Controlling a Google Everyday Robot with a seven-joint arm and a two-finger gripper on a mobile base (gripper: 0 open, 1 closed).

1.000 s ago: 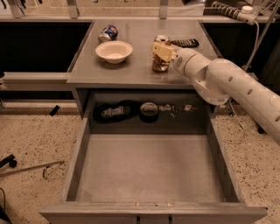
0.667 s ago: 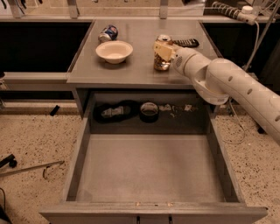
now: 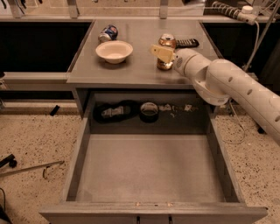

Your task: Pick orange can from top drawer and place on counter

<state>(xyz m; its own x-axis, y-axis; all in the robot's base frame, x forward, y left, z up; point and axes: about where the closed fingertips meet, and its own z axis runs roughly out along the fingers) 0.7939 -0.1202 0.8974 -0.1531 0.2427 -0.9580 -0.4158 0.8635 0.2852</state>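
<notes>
Orange can (image 3: 167, 42) stands upright on table (image 3: 131, 70), at 3 o'clock of white bowl (image 3: 114, 51). Claw (image 3: 164, 54) is at the can, reaching in from 4 o'clock; open, can released. Top drawer (image 3: 148, 168) open at 6 o'clock. Judged: placing step. Next: withdraw without tipping the can.

This looks like a robotics lab or workshop, not a home. A plain grey worktop (image 3: 131, 72) with an open top drawer (image 3: 148, 170) under it stands on a speckled terrazzo floor (image 3: 35, 135). A power strip (image 3: 236, 12) trails loose cables (image 3: 256, 43) at the top right (hardly domestic). A white robot arm (image 3: 232, 83) reaches in from the right, its gripper (image 3: 165, 52) at the orange can (image 3: 166, 41) on the worktop. What seems a tape roll (image 3: 149, 111) lies at the drawer's back.
</notes>
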